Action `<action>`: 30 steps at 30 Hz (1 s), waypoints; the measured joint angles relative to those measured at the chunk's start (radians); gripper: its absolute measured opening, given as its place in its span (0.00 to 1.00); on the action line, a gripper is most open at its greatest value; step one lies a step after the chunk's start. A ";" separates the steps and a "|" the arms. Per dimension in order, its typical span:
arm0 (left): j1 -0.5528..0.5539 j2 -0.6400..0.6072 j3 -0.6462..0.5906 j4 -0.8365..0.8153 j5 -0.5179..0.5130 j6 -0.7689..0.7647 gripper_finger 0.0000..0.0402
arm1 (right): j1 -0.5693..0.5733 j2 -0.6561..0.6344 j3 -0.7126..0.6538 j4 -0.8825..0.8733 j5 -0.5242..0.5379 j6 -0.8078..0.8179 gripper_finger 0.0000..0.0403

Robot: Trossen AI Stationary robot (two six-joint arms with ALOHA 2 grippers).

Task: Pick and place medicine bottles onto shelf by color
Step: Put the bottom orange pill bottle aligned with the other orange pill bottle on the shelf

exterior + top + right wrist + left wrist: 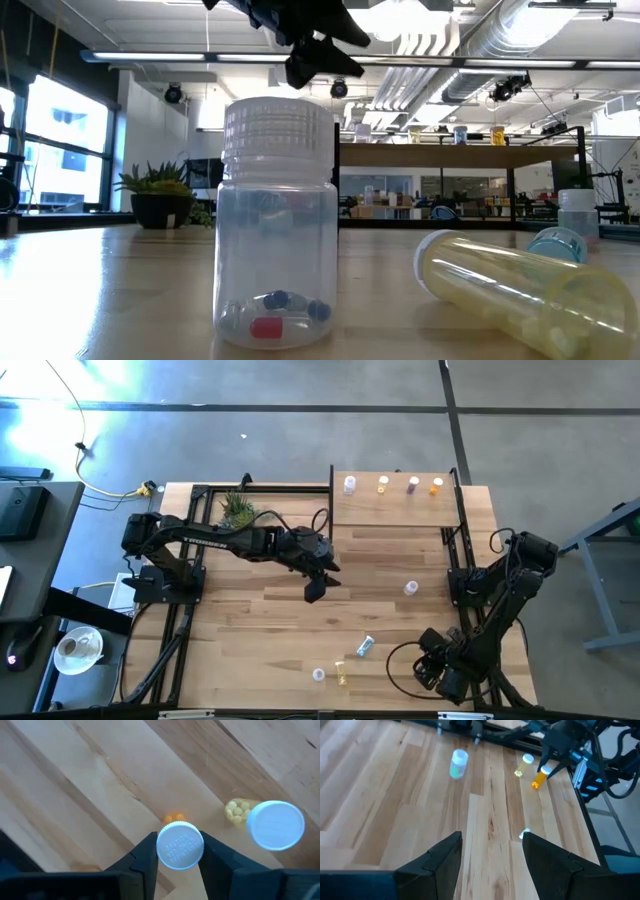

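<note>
My right gripper is near the table's right front corner and is shut on an orange medicine bottle with a white cap; the high view hides that bottle under the arm. A yellow bottle stands upright close beside it. My left gripper hangs open above the table's middle, holding nothing. Several bottles stand on the shelf at the far edge. A clear bottle stands upright on the table in front of the shelf. My right gripper pinches the orange bottle's white cap between its two fingers, one on each side of the cap's rim. The fingers come steeply from above, pointing down. The bottle reaches down from the fingers, slightly tilted, its bottom end at the tabletop.
Near the front edge stand a clear bottle holding a few pills and a yellow one lying on its side; a pale blue bottle lies behind them. A potted plant stands far left. Black frame rails border the right arm.
</note>
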 joint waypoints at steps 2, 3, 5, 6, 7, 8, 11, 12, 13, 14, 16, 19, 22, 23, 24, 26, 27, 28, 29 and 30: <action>0.003 -0.011 0.002 -0.001 -0.003 0.012 0.50 | 0.000 0.000 0.009 -0.007 0.000 0.000 0.26; 0.007 -0.018 0.002 -0.013 -0.005 0.012 0.50 | 0.000 0.000 0.012 -0.013 0.000 0.000 0.26; 0.010 -0.031 0.000 -0.024 -0.005 0.030 0.50 | 0.000 0.000 0.020 -0.017 0.009 0.000 0.26; 0.011 -0.039 0.000 -0.026 -0.006 0.047 0.50 | 0.000 0.000 0.024 -0.017 0.020 0.001 0.26; 0.011 -0.047 0.000 -0.034 -0.014 0.060 0.50 | 0.000 0.000 0.029 -0.018 0.030 0.000 0.26; 0.010 -0.055 0.000 -0.044 -0.023 0.070 0.50 | 0.000 0.000 0.033 -0.017 0.036 0.000 0.26; -0.004 -0.063 -0.001 -0.053 -0.062 0.095 0.50 | 0.000 0.000 0.050 -0.021 0.068 0.000 0.26; -0.009 -0.066 -0.008 -0.054 -0.079 0.104 0.50 | 0.000 0.000 0.055 -0.023 0.082 0.000 0.26; -0.013 -0.068 -0.016 -0.050 -0.095 0.111 0.50 | 0.000 0.000 0.061 -0.026 0.093 0.000 0.26; -0.017 -0.068 -0.027 -0.040 -0.107 0.116 0.50 | -0.001 0.000 0.067 -0.030 0.108 0.000 0.26; -0.022 -0.068 -0.051 -0.034 -0.118 0.115 0.50 | -0.007 -0.001 0.077 -0.045 0.130 0.000 0.26; -0.023 -0.068 -0.097 0.029 -0.110 0.100 0.50 | -0.023 -0.007 0.088 -0.085 0.147 -0.005 0.26; -0.022 -0.068 -0.147 0.071 -0.101 0.089 0.50 | -0.045 -0.024 0.089 -0.109 0.177 -0.033 0.26; -0.022 -0.068 -0.164 0.091 -0.101 0.089 0.50 | -0.054 -0.032 0.089 -0.114 0.187 -0.044 0.26; -0.022 -0.068 -0.179 0.110 -0.100 0.088 0.50 | -0.063 -0.041 0.089 -0.116 0.196 -0.059 0.26; -0.022 -0.068 -0.198 0.116 -0.098 0.076 0.50 | -0.082 -0.059 0.089 -0.128 0.224 -0.084 0.26; -0.022 -0.068 -0.205 0.116 -0.098 0.075 0.50 | -0.092 -0.071 0.089 -0.137 0.242 -0.095 0.26; -0.022 -0.068 -0.213 0.120 -0.099 0.076 0.50 | -0.101 -0.082 0.089 -0.145 0.260 -0.107 0.26; -0.022 -0.068 -0.223 0.130 -0.099 0.082 0.50 | -0.111 -0.095 0.089 -0.156 0.275 -0.116 0.26; -0.022 -0.068 -0.235 0.147 -0.100 0.087 0.50 | -0.121 -0.107 0.089 -0.172 0.291 -0.126 0.26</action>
